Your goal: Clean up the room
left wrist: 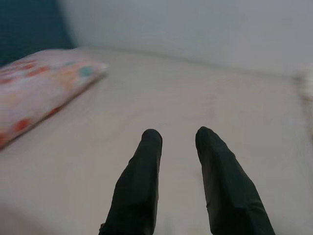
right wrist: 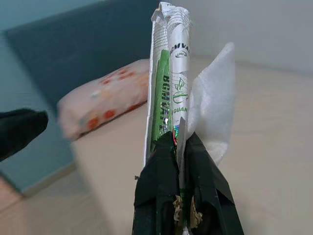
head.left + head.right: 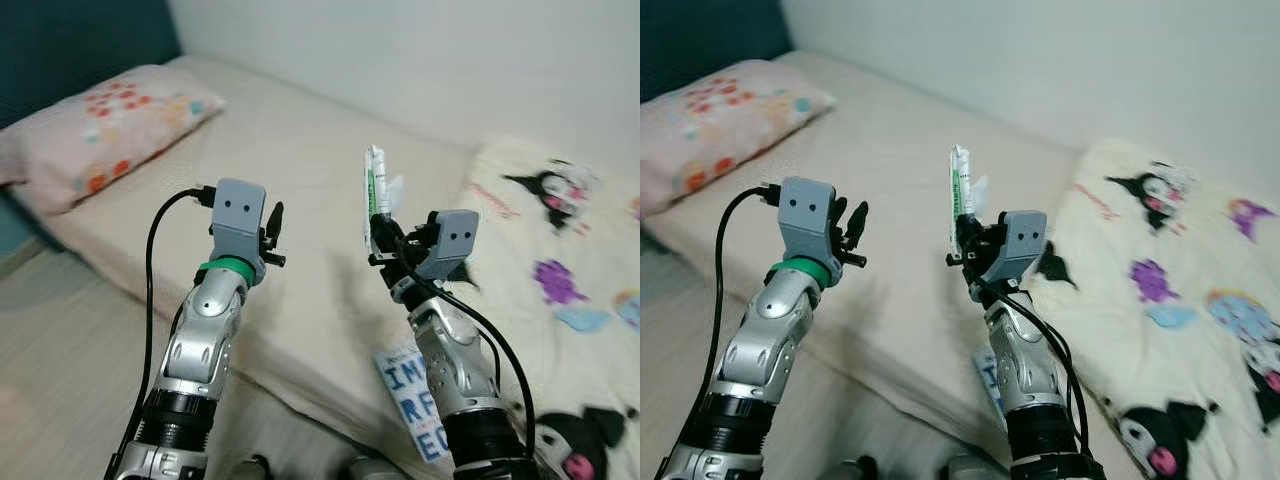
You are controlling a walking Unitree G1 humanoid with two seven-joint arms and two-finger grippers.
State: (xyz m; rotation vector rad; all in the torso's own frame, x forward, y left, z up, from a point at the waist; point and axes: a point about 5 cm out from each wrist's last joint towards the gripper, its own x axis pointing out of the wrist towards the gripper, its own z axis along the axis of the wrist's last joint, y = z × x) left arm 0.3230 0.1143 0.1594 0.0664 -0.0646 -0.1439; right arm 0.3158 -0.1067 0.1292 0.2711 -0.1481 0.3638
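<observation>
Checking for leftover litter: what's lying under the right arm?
A blue-lettered white packet lies on the bed edge beneath the right arm; the arm hides part of it.

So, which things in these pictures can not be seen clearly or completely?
- Blue-lettered paper at the bed edge: right arm covers part, words incomplete.
- Wrapper in the right claw: print blurred, partly unreadable.
- Blanket: cut off by the eye views' right edge.
- Pillow: blurred, cut off in the left wrist view.

Flattened white-and-green wrapper (image 2: 166,93) with white tissue scrap (image 2: 211,107), held upright, pinched in right hand (image 2: 180,142) above bed (image 3: 300,180).
</observation>
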